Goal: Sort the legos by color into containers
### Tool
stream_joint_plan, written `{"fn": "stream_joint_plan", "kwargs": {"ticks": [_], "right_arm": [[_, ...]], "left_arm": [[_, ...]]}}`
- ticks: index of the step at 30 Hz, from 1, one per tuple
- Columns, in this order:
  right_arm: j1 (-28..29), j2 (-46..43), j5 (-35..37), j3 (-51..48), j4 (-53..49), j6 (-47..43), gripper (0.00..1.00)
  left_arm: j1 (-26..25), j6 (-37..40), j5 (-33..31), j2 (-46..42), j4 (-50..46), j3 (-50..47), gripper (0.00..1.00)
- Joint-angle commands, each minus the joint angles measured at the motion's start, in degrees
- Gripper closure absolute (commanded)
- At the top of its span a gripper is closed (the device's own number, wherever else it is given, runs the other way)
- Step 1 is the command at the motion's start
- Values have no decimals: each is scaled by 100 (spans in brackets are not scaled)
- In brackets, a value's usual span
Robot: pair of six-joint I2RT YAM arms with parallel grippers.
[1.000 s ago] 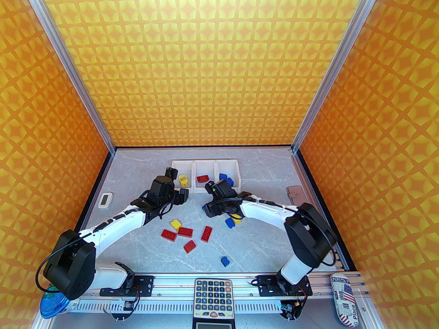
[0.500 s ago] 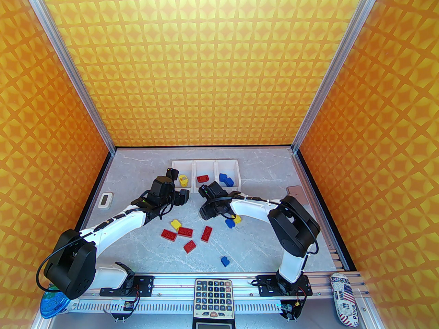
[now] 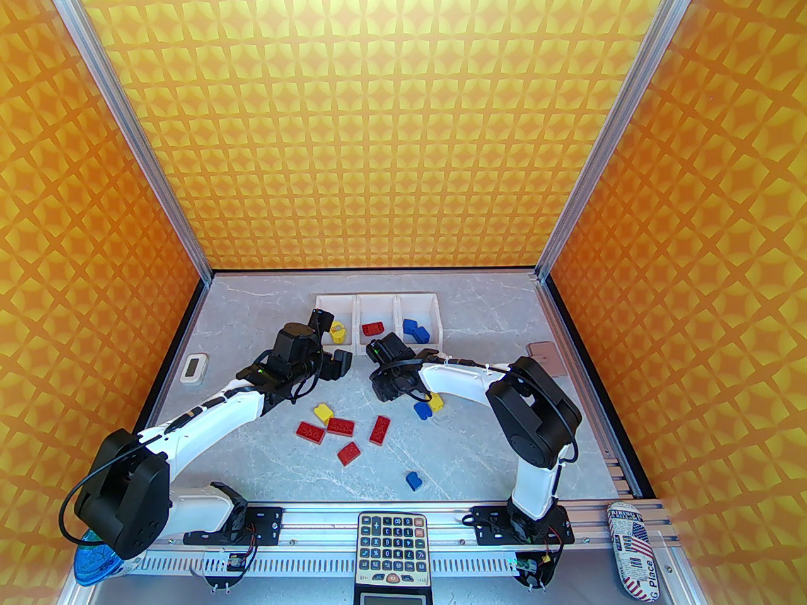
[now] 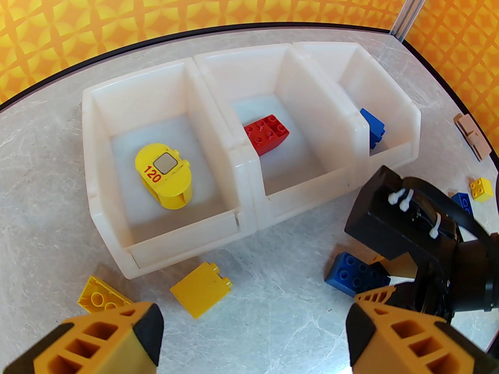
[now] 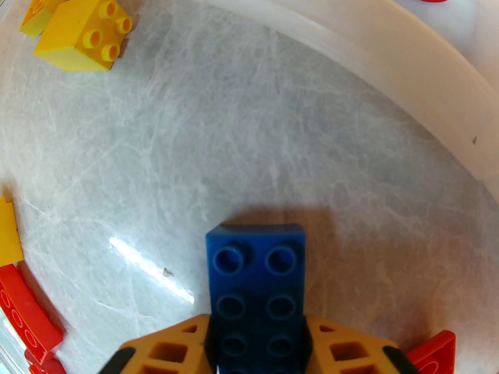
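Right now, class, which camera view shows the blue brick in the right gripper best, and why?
The right wrist view: the blue brick sits close up between the fingers of the right gripper, with its studs facing the camera. The left wrist view shows one end of it, farther off, with the rest behind that gripper.

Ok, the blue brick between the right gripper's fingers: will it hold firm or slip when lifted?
The blue brick looks like hard moulded plastic, so it should stay stiff in the right gripper. Its sides look smooth, and the fingers flank only its near end, so it might pivot or slip. It is small, so probably light.
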Motion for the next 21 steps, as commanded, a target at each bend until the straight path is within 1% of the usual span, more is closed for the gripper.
{"fn": "stream_joint_plan", "kwargs": {"ticks": [1, 7, 15, 21], "right_arm": [[19, -62, 233, 87, -195, -56, 67], [14, -639, 308, 77, -353, -102, 68], [-36, -1130, 615, 233, -652, -138, 69], [-411, -1373, 642, 293, -767, -59, 69]], "left_arm": [[43, 143, 200, -149, -48, 0, 18], [43, 207, 584, -347, 145, -133, 18], [42, 200, 769, -397, 194, -153, 18], [26, 200, 773, -430, 201, -157, 18]]}}
